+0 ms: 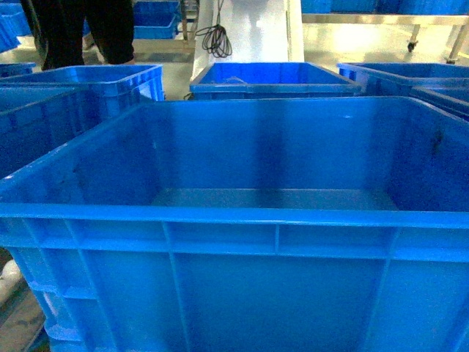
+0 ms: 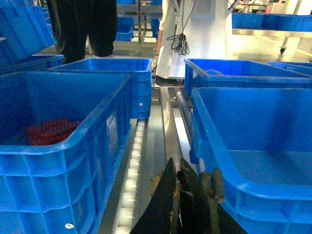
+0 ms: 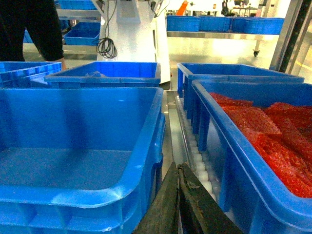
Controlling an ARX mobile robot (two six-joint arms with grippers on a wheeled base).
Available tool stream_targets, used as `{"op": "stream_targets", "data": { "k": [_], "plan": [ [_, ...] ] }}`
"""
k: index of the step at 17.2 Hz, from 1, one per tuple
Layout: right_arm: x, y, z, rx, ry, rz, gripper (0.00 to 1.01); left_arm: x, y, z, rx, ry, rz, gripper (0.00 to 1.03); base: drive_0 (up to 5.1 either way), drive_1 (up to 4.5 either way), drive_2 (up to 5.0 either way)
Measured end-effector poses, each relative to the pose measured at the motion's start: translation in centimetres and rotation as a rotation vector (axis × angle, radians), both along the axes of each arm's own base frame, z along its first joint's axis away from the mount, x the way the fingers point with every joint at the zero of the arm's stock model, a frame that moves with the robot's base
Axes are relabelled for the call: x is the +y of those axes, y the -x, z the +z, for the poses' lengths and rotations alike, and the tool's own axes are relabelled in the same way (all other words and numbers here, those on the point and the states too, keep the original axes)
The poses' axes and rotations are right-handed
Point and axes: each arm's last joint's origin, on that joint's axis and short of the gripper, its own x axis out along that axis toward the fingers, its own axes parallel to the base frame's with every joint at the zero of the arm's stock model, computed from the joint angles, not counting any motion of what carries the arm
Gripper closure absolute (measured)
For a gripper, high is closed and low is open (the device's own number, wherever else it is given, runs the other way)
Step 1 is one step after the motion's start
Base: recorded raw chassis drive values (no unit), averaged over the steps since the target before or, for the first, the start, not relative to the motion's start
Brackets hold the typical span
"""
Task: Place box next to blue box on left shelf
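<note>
The box (image 1: 234, 215) is a large empty blue crate with a thick rim, filling the head view right in front of me. Neither gripper shows in that view. In the left wrist view the box (image 2: 253, 117) stands at the right, and my left gripper (image 2: 176, 164) is shut and empty in the gap along the box's left wall. In the right wrist view the box (image 3: 83, 117) stands at the left, with my right gripper (image 3: 178, 166) shut and empty beside its right wall. Which neighbouring crate is the blue box on the left shelf, I cannot tell.
A blue crate with red contents (image 2: 63, 122) flanks the left and a crate of red bags (image 3: 273, 141) the right. Roller rails (image 2: 134, 161) run in both gaps. More blue crates (image 1: 271, 77) stand behind. A person in black (image 1: 80, 29) and a white column (image 1: 249, 29) are farther back.
</note>
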Motion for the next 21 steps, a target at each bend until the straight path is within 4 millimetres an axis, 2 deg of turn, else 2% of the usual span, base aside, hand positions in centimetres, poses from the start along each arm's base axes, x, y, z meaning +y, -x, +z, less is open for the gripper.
{"op": "stream_targets", "data": {
  "k": [10,16,18,19,20,21],
  "plan": [
    [0.0,2.0,0.2,-0.007,0.000,0.000,1.00,0.0,2.1,0.3,-0.013,0.000,0.000,1.01,0.0,0.00,0.0],
    [0.0,2.3,0.2,-0.007,0.000,0.000,1.00,0.0,2.5,0.3,-0.012,0.000,0.000,1.01,0.0,0.00,0.0],
    [0.0,3.2,-0.5,0.045,0.000,0.005,1.00,0.0,2.9,0.1,0.007,0.000,0.002,1.01,0.0,0.00,0.0],
    [0.0,3.5,0.1,-0.016,0.000,0.003,1.00,0.0,3.5,-0.4,0.038,0.000,-0.004,1.01,0.0,0.00,0.0],
    [0.0,3.5,-0.2,0.008,0.000,0.003,1.00,0.0,3.7,0.1,-0.015,-0.001,-0.002,1.01,0.0,0.00,0.0],
    [0.0,3.5,-0.2,0.008,0.000,0.001,1.00,0.0,3.7,-0.2,0.016,-0.003,-0.010,1.01,0.0,0.00,0.0]
  ]
}}
